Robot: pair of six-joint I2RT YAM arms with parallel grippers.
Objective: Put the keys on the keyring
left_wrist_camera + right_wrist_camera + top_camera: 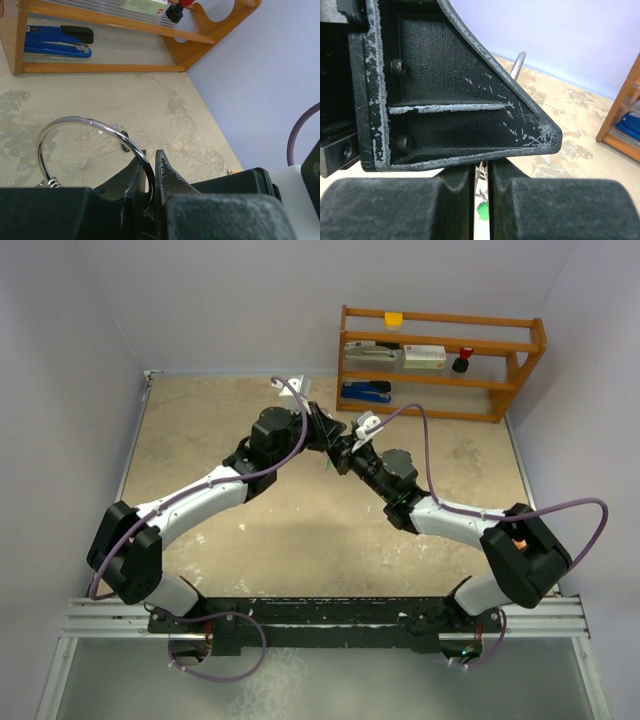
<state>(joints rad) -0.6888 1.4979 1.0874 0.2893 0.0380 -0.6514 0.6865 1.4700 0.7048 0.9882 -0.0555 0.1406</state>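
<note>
Both arms are in tight over the middle of the table (pixel 190 115), tip to tip. The left pincer (pixel 150 157) is squeezed almost fully together, with the keyring (pixel 75 119) caught between its pads. The silver wire runs straight down into the narrow slot between the two black fingers. From there the ring arcs up and away to the left of the tips, standing clear above the table. A cluster of small silver keys (pixel 48 183) hangs on its far-left side, right at the edge of the pincer's body. On the wire just ahead of the tips there is a small dark bit (pixel 124 136), too small to name.

The right pincer (pixel 480 172) has its jaws drawn in to a thin slit. The green-headed key (pixel 482 210) is below the jaws, seen through that slit, silver metal up between the pads and the green head showing lower in the gap. It hangs loose. Directly beyond its tips, filling the right wrist view, is a scuffed black finger (pixel 460 110) of the left pincer. A short length of the ring wire pokes out behind that finger.

Well past the left pincer, at the back of the table, stands a wooden shelf (pixel 100 67). A blue stapler (pixel 55 44) lies on its lower level.
</note>
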